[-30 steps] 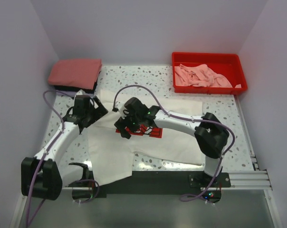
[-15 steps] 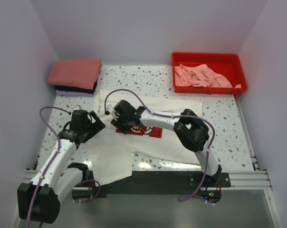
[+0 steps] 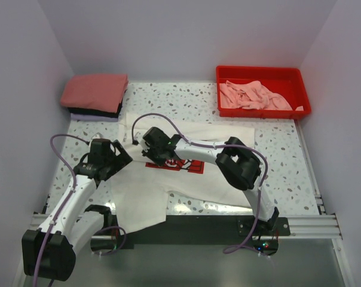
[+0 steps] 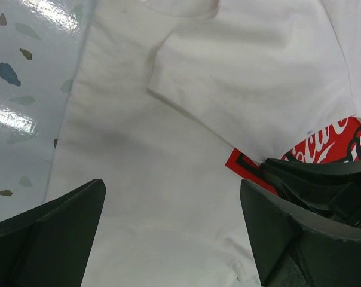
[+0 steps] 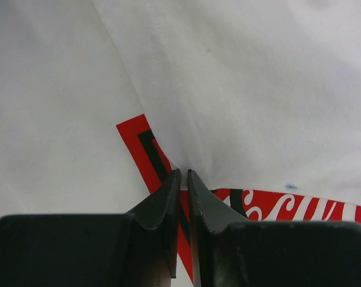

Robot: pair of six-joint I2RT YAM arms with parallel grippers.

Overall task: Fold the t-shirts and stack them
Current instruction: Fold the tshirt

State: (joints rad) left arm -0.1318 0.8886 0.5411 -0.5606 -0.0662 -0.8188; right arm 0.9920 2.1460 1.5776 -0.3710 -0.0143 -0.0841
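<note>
Pinching the white t-shirt [image 3: 138, 191] spread on the worktop [image 3: 186, 98], right fingers [image 5: 162, 206] sit nearly closed on a fold edge at its red print [image 5: 138, 143]; left fingers [image 4: 49, 215] hang wide beside that print.

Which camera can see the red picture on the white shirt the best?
The right wrist view: the red picture is close up, with its black border and white letters, where the right claw pinches the white shirt. The left wrist view catches one corner. The top view shows a small strip under the right arm.
</note>
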